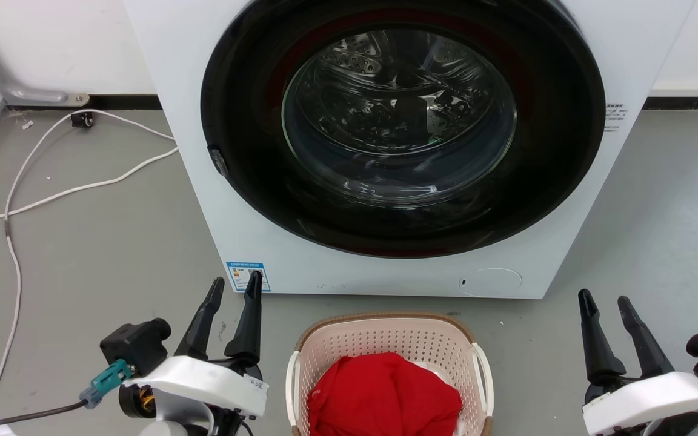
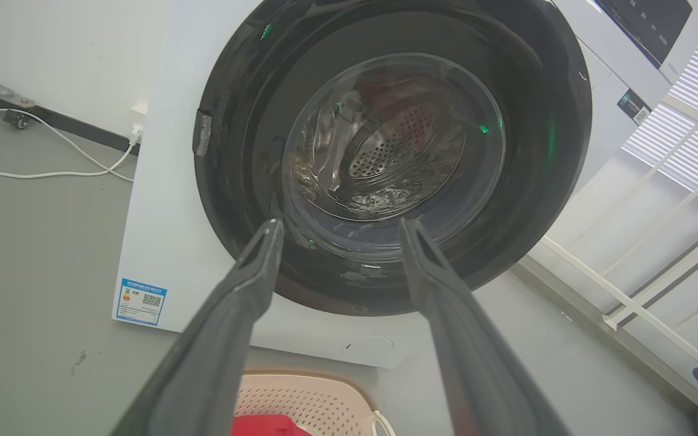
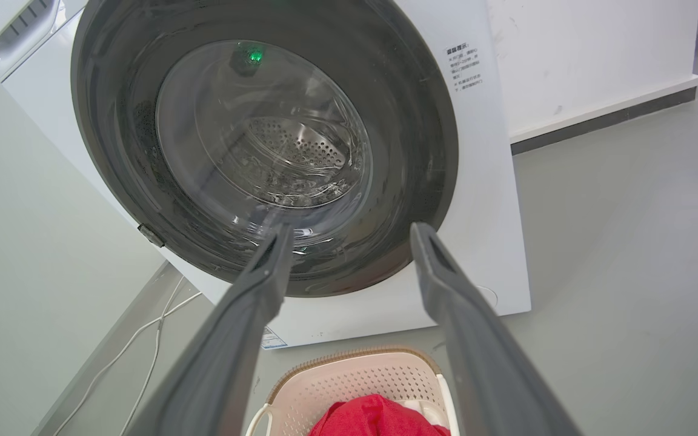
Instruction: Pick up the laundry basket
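Two claws hang spread and empty, one on each side of the basket (image 1: 385,339). It sits on the floor between them, below and inward of the left claw (image 1: 237,280) and of the right claw (image 1: 604,298), with the washer (image 1: 203,200) just beyond its far rim. In the head view the left claw is near its side; the right is well apart from it. A red cloth (image 1: 385,390) heaps inside, and a white handle shows on each side wall: the left handle (image 1: 291,387) and the right handle (image 1: 486,378).

I judge the step in hand to be the approach, with no contact yet. To do it well I would bring both claws down and inward together, turning each so its fingers straddle its own handle. Both should close at the same height before I lift, or the basket may tip and spill the cloth. The perforated wall looks likely to flex, so I would grip the handles, not the wall, and rise slowly and level, keeping the fingertips off the washer ahead.
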Motion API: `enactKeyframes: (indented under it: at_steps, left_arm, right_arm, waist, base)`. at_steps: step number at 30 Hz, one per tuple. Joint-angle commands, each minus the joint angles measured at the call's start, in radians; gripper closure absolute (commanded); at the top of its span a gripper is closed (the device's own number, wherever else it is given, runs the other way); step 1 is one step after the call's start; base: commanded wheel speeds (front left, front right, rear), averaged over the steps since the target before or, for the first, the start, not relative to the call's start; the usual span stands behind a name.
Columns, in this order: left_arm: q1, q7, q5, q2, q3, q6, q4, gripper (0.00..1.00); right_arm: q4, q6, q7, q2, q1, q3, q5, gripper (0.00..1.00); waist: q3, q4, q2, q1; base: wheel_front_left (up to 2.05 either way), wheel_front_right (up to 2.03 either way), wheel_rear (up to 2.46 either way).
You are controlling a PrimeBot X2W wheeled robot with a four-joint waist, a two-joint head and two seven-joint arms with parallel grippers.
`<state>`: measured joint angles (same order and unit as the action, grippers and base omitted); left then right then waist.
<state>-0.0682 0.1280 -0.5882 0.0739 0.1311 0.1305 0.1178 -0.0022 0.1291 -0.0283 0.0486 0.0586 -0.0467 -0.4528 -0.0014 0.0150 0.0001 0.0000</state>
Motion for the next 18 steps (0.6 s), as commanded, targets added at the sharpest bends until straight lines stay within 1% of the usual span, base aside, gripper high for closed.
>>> enactKeyframes:
  at_steps: [1,18]
  left_arm:
    - [-0.004,0.010,0.026,0.006,0.005,-0.003,-0.013,0.00]
    - [0.003,0.057,0.229,0.016,0.043,-0.013,-0.016,0.00]
  right_arm:
    - [-0.018,0.001,-0.001,0.003,0.003,0.001,0.025,0.00]
    - [-0.070,0.002,-0.004,0.003,0.039,0.003,0.227,0.00]
  waist:
    - [0.000,0.000,-0.0001,0.0000]
    - [-0.004,0.005,-0.0001,0.0000]
  base:
    - [0.00,0.00,0.00]
    - [0.00,0.00,0.00]
